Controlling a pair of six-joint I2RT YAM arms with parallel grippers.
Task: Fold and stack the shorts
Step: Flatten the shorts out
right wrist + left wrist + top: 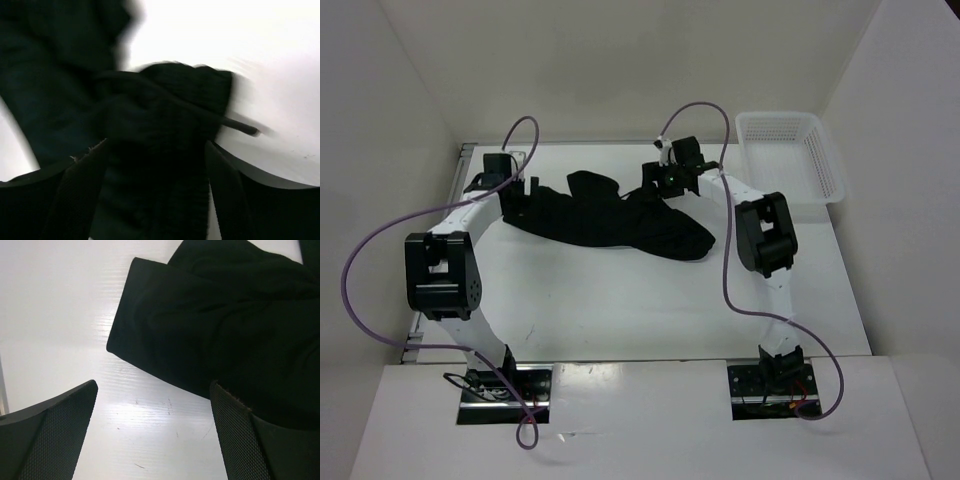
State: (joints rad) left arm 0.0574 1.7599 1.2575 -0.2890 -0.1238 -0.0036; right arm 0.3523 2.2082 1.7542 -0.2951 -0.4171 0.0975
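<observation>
White bench (pixel 620 300); limp, light black shorts (pixel 610 215) sprawl, I'd pinch a hem corner; left hand (pixel 154 385) spread wide; right hand (pixel 155 145) straddles cloth, grip unclear.

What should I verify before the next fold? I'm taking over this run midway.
1. Left claw open: ok.
2. Shorts edge just ahead of left claw: ok.
3. Right claw free of cloth: cannot tell; jaws apart, fabric between them, view blurred.
4. Shorts lying flat: not ok, bunched.
5. Basket apart from shorts: ok.
</observation>
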